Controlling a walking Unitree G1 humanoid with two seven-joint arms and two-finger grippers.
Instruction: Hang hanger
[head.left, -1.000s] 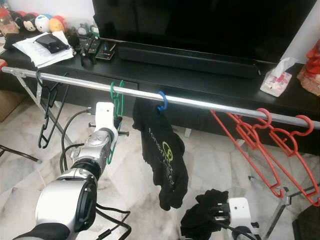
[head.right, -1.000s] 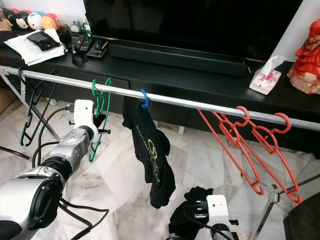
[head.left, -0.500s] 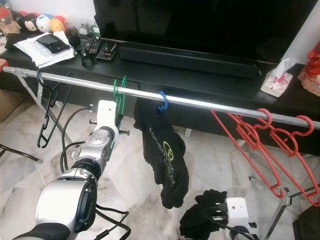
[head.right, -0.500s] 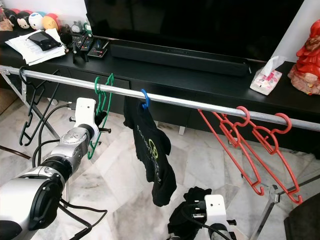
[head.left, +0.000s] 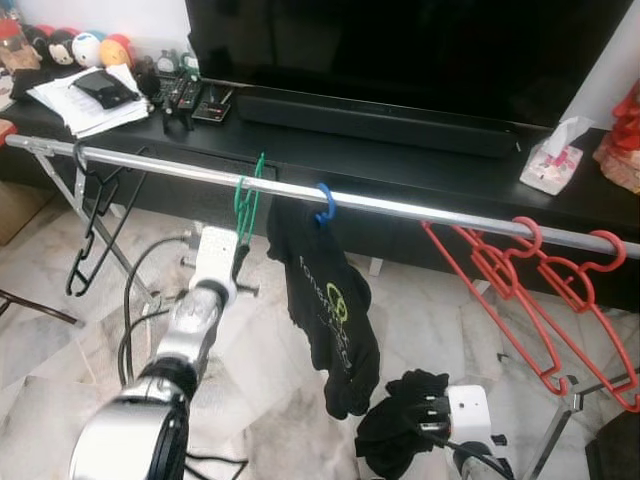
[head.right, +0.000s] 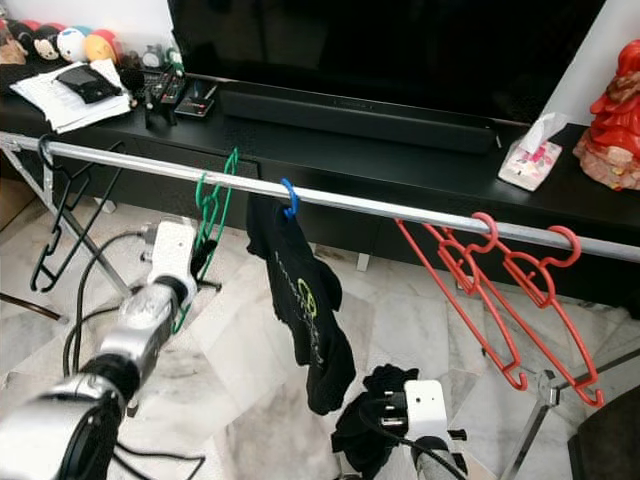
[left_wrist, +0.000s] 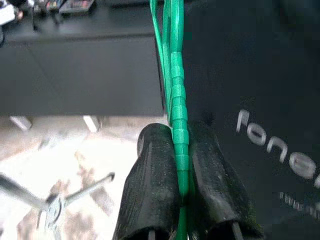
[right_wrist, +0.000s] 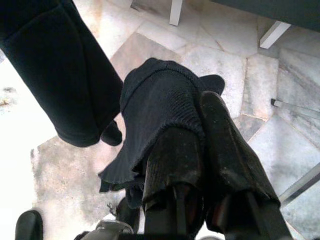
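Observation:
A green hanger (head.left: 246, 197) has its hook over the silver rail (head.left: 420, 206), just left of the blue hanger (head.left: 325, 203) carrying a black T-shirt (head.left: 328, 305). My left gripper (head.left: 238, 258) reaches up under the rail, shut on the green hanger's lower bar (left_wrist: 176, 135); the left wrist view has both black fingers (left_wrist: 155, 165) pressed against the green plastic. Low at the front, my right gripper (right_wrist: 197, 125) is shut on a bunched black garment (head.left: 400, 430) above the floor.
Red hangers (head.left: 520, 290) hang at the rail's right end, and a black hanger (head.left: 92, 215) at its left end. Behind the rail are a black TV console (head.left: 420, 170) with a soundbar, remotes, papers and a tissue pack (head.left: 552, 160). The floor is marble tile.
My left arm has drawn back a little and carried the green hanger to the right along the rail, closer to the blue hanger. The right gripper with the black garment has barely moved.

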